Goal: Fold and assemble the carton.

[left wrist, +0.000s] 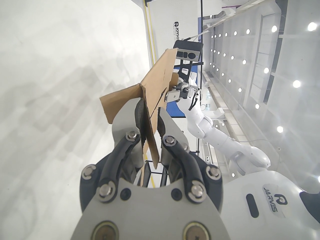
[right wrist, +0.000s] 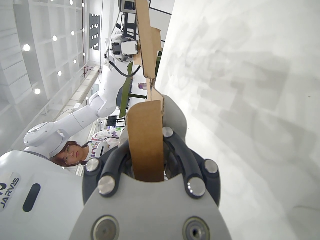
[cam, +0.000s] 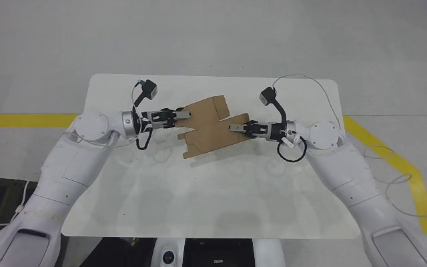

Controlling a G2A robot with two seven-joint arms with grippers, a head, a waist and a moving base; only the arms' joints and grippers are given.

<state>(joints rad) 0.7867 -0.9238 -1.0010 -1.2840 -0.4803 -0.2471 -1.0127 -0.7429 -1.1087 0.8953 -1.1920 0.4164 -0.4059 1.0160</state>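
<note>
Taking hold of the carton (cam: 207, 127) from both sides: the left gripper (left wrist: 149, 116) has its jaws closing on the blank's left edge, the dark ribbed pads (left wrist: 138, 112) still apart on either side of the board. The right gripper (cam: 235, 127) is closed on the opposite edge. In its own wrist view a brown flap runs between the fingers (right wrist: 173, 112) and back toward the palm.

Carton: plain brown corrugated blank, unfolded and irregular in outline. It is held off the white table (cam: 200, 207), roughly level with it, and both wrist views see it nearly edge-on. From above, the span between the two grippers runs left to right. One flap points toward the table's far edge and a longer one points toward the near edge and slightly left. I cannot make out any print on the board.

Writing: in the left wrist view, a white wall panel (left wrist: 172, 13) in the room behind bears a dark logo and lettering.

Surroundings: a yellow floor stripe (cam: 33, 120) runs beside the table on the left, and another (cam: 383, 150) angles past on the right. The carton's shadow falls on the tabletop below it.
</note>
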